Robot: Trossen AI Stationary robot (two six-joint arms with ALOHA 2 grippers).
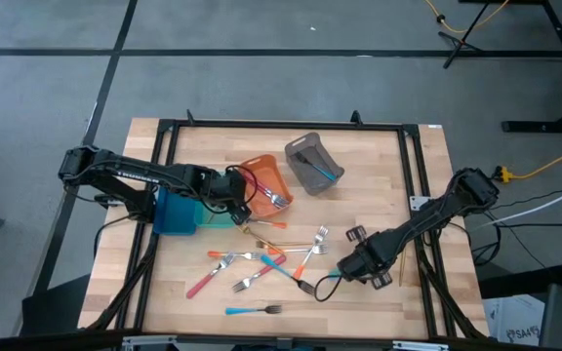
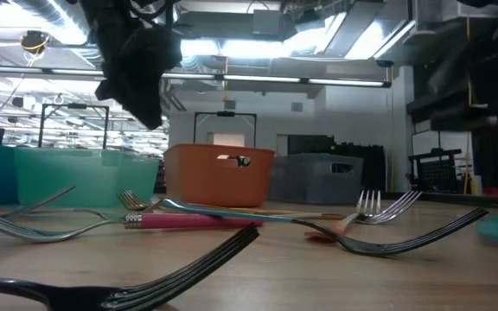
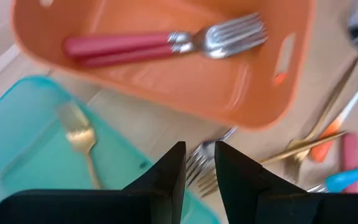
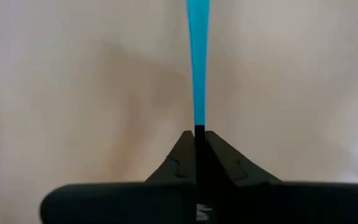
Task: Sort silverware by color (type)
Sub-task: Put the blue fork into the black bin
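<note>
- While the right arm reaches in from the table's right edge, the right gripper sits low over the wood at the near right, its fingers pressed together on the end of a blue-handled utensil; in the right wrist view the blue handle runs straight out from between the closed tips.
- From above, that utensil lies just left of the gripper, its dark part at the fingers.
- At the left-centre of the table the left gripper hovers between the orange bin and the teal bin; its fingers stand slightly apart with nothing between them.
- Two red-handled forks lie side by side inside the orange bin.
- One gold fork lies in the teal bin.
- Farther back and to the right, the grey bin holds a blue-handled piece.
- Loose silverware is scattered across the middle of the table, near the front: a pink-handled fork, orange-handled forks, blue-handled ones and a gold one just beside the left gripper.
- Nearest the front edge, a blue-handled fork lies alone, apart from the cluster.
- Seen from table height, fork tines point across the wood with the four bins behind them.
</note>
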